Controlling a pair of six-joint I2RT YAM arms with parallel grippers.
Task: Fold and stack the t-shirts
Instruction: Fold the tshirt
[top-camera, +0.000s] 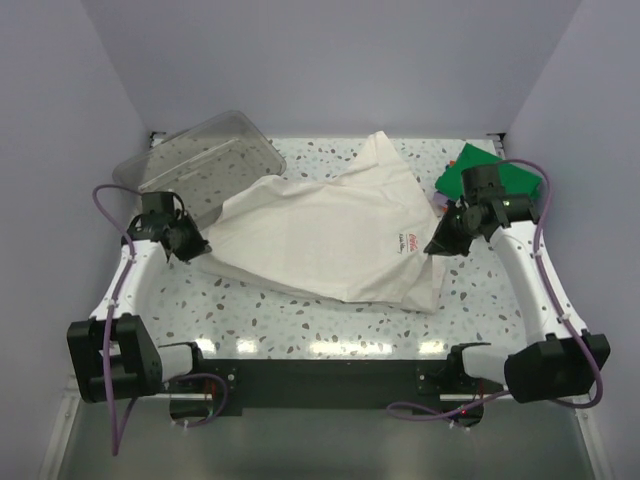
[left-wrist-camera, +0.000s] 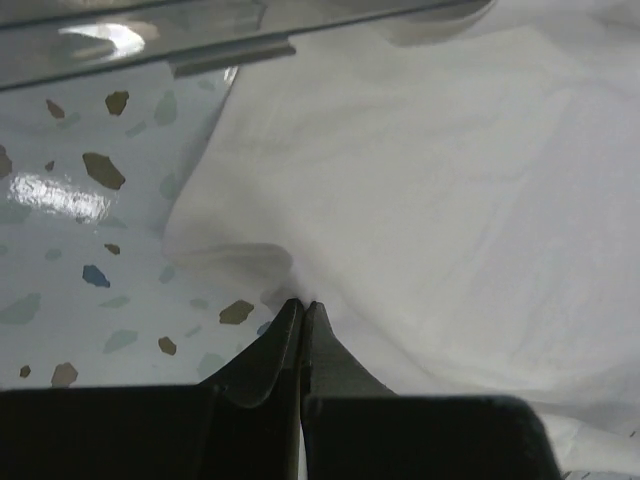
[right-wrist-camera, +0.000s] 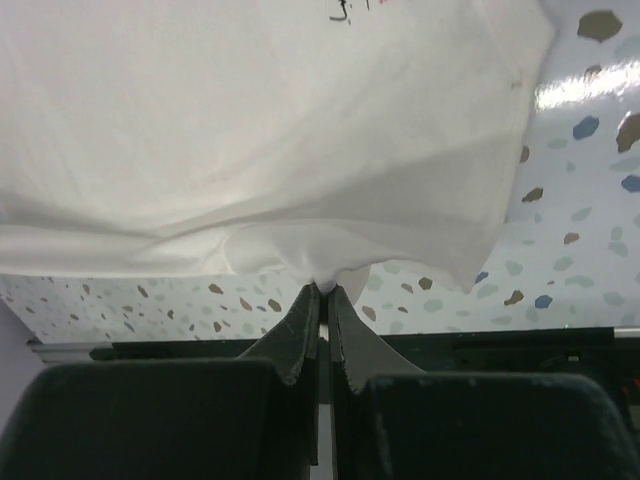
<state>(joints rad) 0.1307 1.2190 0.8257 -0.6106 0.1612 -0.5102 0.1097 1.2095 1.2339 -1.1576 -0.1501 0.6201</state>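
A cream-white t-shirt (top-camera: 330, 235) with a small red chest logo lies spread and rumpled across the middle of the table. My left gripper (top-camera: 190, 247) is shut on its left edge, and the left wrist view shows the cloth (left-wrist-camera: 420, 180) pinched at the tips of that gripper (left-wrist-camera: 302, 304). My right gripper (top-camera: 437, 245) is shut on the shirt's right edge; in the right wrist view the fabric (right-wrist-camera: 260, 130) bunches at its tips (right-wrist-camera: 324, 288) and hangs slightly lifted off the table. A folded green t-shirt (top-camera: 485, 170) lies at the back right, behind the right wrist.
A clear plastic tub (top-camera: 200, 165) stands tilted at the back left, partly over the shirt's left part; its rim (left-wrist-camera: 230, 55) shows in the left wrist view. The speckled table (top-camera: 330, 325) has a black front edge near the arm bases.
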